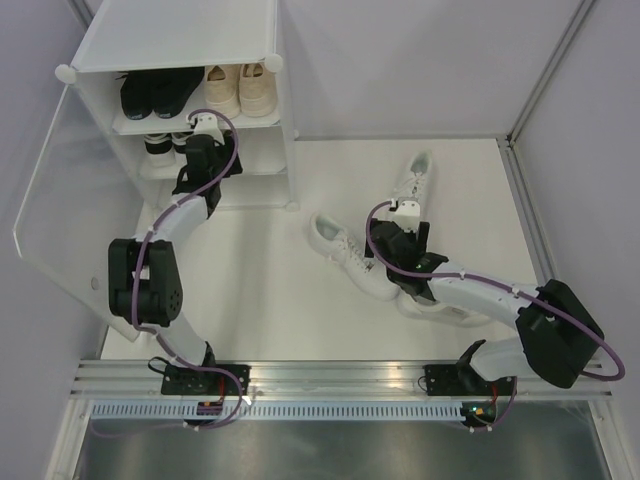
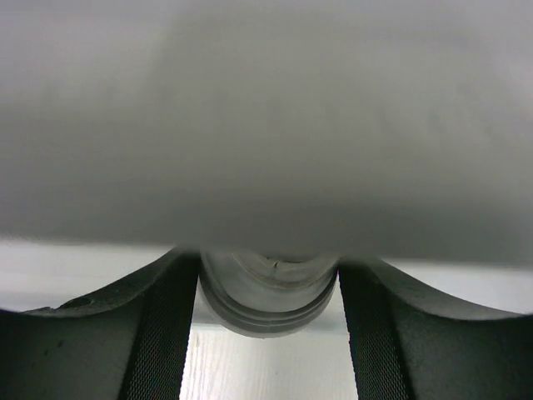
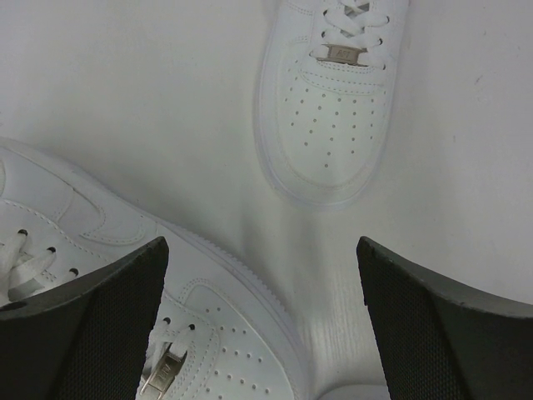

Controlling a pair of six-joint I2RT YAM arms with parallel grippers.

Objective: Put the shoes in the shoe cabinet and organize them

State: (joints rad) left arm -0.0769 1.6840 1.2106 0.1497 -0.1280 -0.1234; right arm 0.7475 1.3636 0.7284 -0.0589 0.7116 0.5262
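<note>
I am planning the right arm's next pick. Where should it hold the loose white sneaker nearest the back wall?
Probably across the laced midfoot of the white sneaker, from above: it stands upright on its sole, toe toward the open right gripper.

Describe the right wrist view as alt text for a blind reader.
Two white sneakers lie apart on a white table: one at top centre, the other at lower left. The open right hand hangs above them, dark fingers at both bottom corners.
</note>
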